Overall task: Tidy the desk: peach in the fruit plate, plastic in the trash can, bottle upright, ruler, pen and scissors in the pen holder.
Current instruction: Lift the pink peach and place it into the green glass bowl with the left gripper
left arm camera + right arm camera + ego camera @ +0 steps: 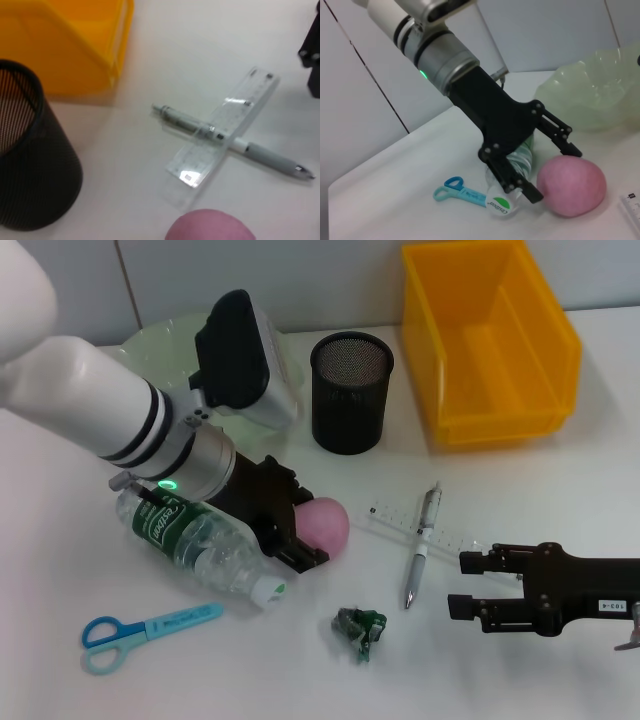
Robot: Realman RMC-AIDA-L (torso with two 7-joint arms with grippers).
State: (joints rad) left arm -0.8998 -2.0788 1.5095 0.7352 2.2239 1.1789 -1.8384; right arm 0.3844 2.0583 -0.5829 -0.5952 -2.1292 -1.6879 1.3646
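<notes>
A plain white surface (pixel 560 660) meets a pale grey panelled wall (pixel 300 280) with thin dark vertical seams; the lighting is soft and even.

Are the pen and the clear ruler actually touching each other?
Touching. In the left wrist view the pen lies crosswise under the ruler, its barrel showing through the clear plastic. The head view shows the same cross on the desk.

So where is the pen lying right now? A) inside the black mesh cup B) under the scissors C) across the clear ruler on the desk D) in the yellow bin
C: the pen lies crossed over the ruler on the desk, outside the pen holder.
</notes>
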